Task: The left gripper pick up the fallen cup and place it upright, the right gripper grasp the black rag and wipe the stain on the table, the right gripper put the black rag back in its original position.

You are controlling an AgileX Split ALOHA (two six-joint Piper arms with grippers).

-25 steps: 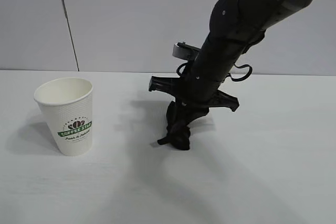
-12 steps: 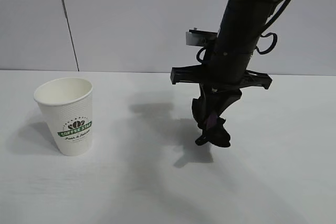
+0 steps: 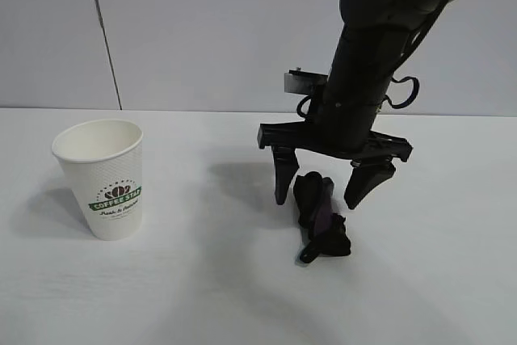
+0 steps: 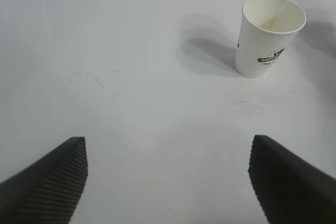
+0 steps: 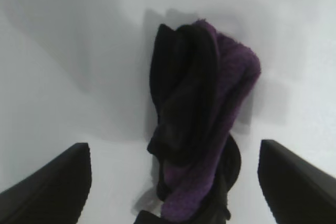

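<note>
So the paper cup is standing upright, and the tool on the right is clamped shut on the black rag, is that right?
Not quite. The cup is upright, but the right tool is open: in the exterior view its fingers straddle the black rag, which lies loose on the table.

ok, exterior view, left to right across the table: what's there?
cup, upright → right gripper, open, over the black rag lying on the table

Spread right gripper (image 3: pixel 327 197) over black rag (image 3: pixel 320 216)
</note>
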